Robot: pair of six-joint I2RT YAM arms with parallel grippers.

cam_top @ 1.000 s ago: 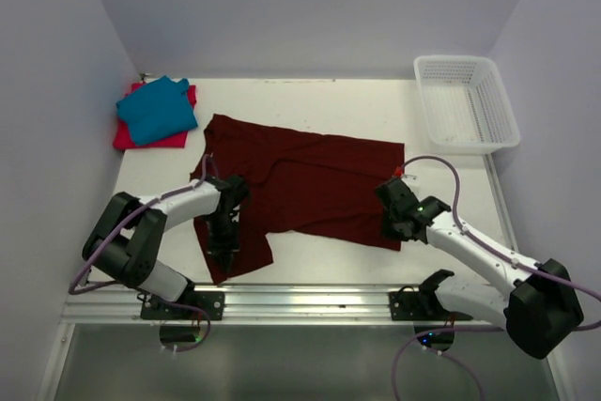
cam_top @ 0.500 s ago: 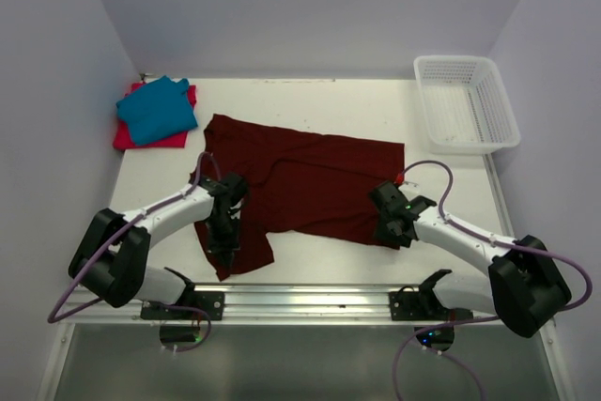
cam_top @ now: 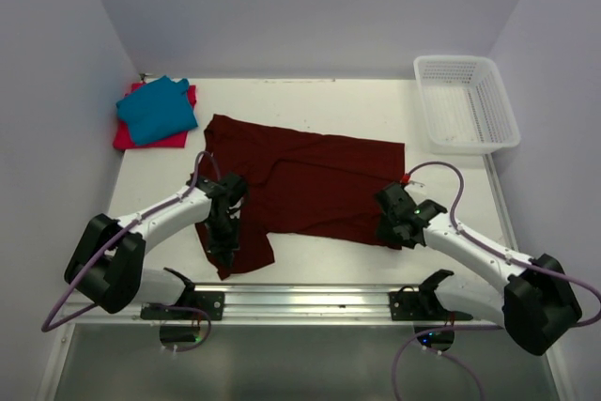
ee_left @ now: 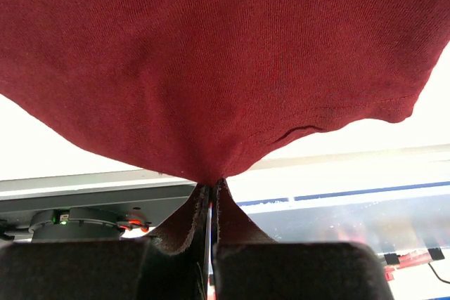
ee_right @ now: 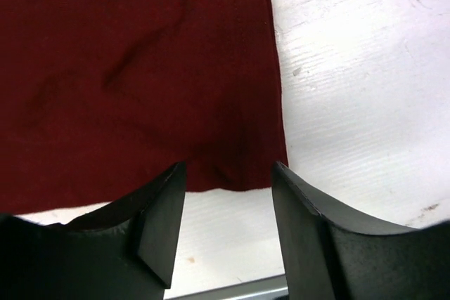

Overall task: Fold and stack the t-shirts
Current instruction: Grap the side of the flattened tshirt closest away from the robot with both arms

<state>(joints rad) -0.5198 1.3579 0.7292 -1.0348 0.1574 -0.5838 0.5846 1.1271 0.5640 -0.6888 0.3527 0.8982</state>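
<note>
The dark maroon t-shirt [cam_top: 300,180] lies spread across the middle of the table. My left gripper [cam_top: 224,253] is shut on its near left part and pinches a fold of the cloth [ee_left: 211,103] between its fingers. My right gripper [ee_right: 228,184] is open, its fingertips just over the shirt's near right corner [ee_right: 239,166] with nothing between them. The teal blue t-shirt [cam_top: 156,108] lies folded on the bright red-pink t-shirt [cam_top: 178,138] at the back left.
A white mesh basket [cam_top: 467,103] stands at the back right. A metal rail [cam_top: 300,302] runs along the table's near edge. White walls close in the left, back and right sides.
My left gripper has barely moved and stays shut on the maroon cloth. My right gripper has shifted a little over the shirt's near right corner.
</note>
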